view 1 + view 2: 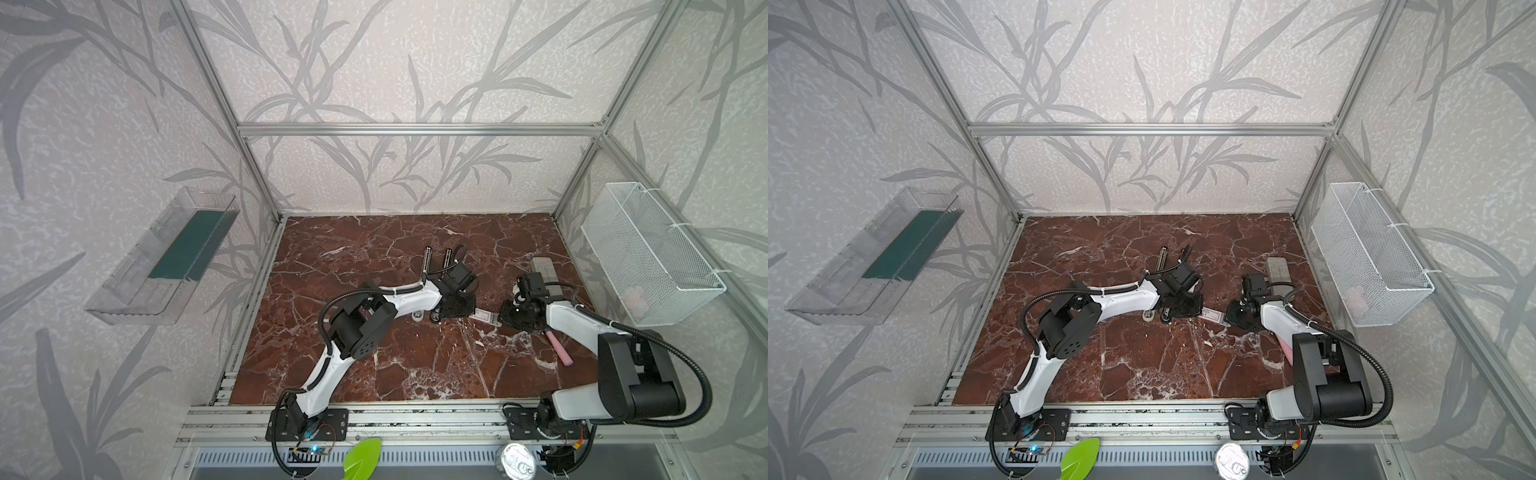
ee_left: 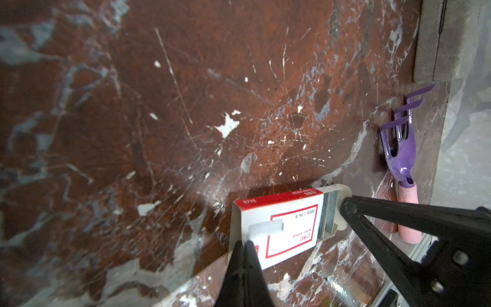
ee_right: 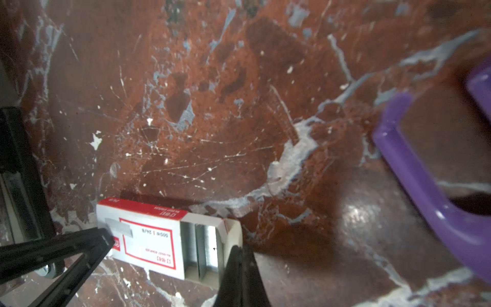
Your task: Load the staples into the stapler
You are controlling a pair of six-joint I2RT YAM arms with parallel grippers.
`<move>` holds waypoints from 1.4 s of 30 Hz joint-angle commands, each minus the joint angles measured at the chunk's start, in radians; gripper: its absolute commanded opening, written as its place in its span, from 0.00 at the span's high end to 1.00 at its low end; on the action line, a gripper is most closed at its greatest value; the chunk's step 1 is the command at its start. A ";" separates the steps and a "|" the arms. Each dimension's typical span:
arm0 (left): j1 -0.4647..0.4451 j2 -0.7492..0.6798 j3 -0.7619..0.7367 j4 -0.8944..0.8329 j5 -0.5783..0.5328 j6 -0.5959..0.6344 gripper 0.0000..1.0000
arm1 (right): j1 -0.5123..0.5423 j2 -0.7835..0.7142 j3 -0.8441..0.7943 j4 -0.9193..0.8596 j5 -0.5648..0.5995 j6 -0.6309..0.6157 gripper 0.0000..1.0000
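Pinching staples (image 2: 287,226) ends, left pincer (image 2: 245,243), right pincer (image 3: 237,249), both closed

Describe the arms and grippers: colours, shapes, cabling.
The left arm and right arm both have white link shells and black joint housings. Black corrugated conduit loops alongside them. They are mounted on black base plates. The left gripper and right gripper are black, with fingers tapering to narrow wedge tips. No markings are readable.

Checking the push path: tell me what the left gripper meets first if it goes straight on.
Likely the staples box, right at the left gripper's shut jaws; beyond it, the right gripper.
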 commanded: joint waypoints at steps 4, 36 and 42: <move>0.013 0.015 0.021 -0.029 -0.007 0.016 1.00 | -0.024 -0.031 -0.020 -0.028 0.015 -0.012 1.00; 0.014 -0.004 0.009 -0.037 -0.025 0.021 0.85 | -0.033 -0.069 -0.025 -0.049 0.021 -0.026 0.88; 0.015 -0.034 0.011 -0.064 -0.036 0.044 0.70 | -0.033 -0.117 0.000 -0.104 0.045 -0.045 0.80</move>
